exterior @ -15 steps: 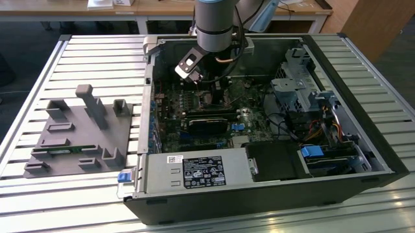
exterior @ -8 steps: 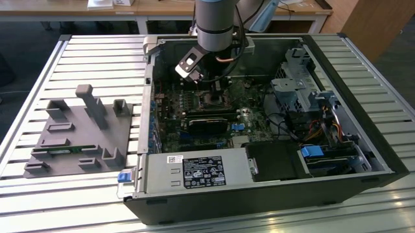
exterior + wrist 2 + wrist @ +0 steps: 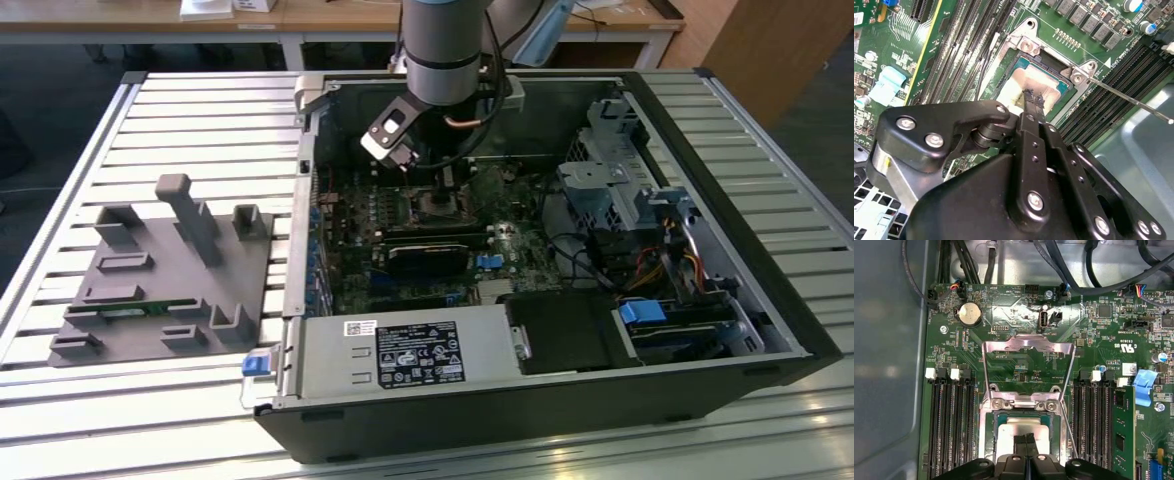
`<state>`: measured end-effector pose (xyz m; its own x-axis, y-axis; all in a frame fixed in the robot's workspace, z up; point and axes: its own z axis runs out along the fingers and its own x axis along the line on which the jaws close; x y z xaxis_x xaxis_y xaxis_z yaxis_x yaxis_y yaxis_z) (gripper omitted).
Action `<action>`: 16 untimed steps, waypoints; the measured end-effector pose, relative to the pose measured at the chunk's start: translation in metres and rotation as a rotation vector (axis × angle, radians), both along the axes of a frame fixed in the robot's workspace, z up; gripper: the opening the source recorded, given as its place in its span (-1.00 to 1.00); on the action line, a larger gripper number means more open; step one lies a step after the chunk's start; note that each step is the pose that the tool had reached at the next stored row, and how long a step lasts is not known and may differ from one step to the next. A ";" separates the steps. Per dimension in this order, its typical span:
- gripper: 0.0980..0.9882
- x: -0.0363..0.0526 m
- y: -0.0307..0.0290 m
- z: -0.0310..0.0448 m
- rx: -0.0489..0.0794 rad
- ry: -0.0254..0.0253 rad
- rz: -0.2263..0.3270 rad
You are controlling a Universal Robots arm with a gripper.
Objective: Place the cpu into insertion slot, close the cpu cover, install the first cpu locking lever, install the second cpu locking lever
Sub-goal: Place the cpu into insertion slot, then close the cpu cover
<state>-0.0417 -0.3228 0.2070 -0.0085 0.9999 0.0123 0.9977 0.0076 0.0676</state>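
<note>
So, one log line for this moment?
cpu: in insertion slot | cpu cover: open | gripper: shut, tips at cpu

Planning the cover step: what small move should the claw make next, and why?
Probably lift straight clear: the pale silvery square cpu already lies in the black-framed square insertion slot, the shut claw is over it, and the thin silver metal cpu cover stands open.

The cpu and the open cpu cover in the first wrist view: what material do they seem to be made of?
The small square cpu has a pale silvery-beige face with a dull sheen, probably metal. The thin silver cpu cover frame, hinged open, looks like bare polished sheet metal, perhaps steel: it reflects light brightly.
</note>
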 end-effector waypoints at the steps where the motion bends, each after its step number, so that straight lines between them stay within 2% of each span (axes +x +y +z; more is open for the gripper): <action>1: -0.98 0.0000 0.0000 0.0000 0.000 0.0000 0.000; 4: -0.98 0.0002 0.0000 0.0019 0.000 0.0021 -0.003; 16: -0.98 0.0002 0.0000 0.0053 0.000 0.0022 -0.003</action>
